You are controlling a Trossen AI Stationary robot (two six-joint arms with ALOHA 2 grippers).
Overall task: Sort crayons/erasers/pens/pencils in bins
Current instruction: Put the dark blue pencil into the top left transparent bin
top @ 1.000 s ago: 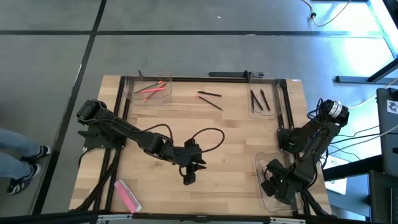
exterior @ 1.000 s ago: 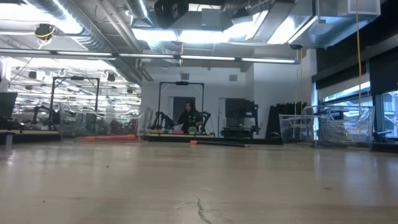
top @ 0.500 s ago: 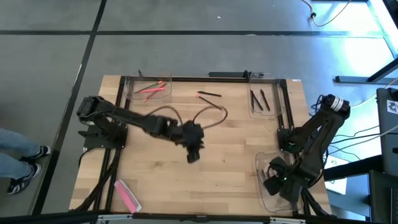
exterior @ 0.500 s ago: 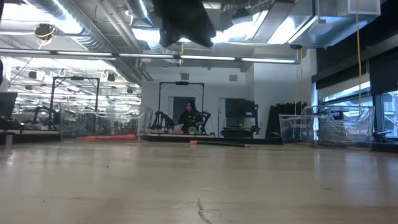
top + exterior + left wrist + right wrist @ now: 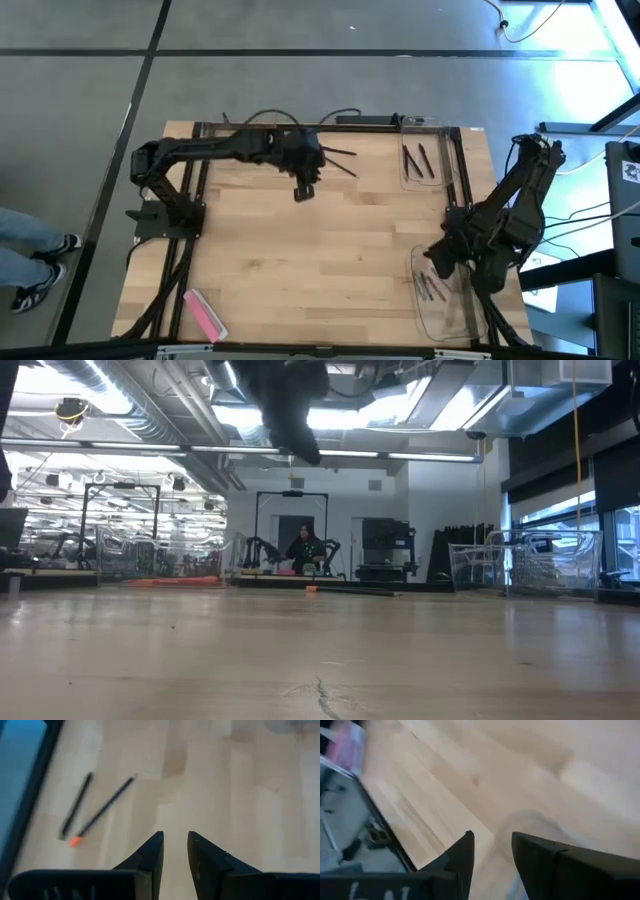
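Wooden slatted table (image 5: 330,250) carries all items. Nearest, the right end effector (image 5: 437,262), fingers spread and empty, hovers over the near clear plastic bin (image 5: 445,300) holding thin pencils (image 5: 430,288). Farther, the left end effector (image 5: 302,189), fingers slightly parted and empty, hangs beside two slim black pens (image 5: 338,158) lying on the table.

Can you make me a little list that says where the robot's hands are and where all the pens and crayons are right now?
left gripper: open, empty, above the table's far middle, near two loose thin dark sticks
right gripper: open, empty, over the near-right clear plastic bin
far-right clear bin: slim black pens
far-left clear bin: bright pink-red crayons
flat pink bar: table's near-left corner
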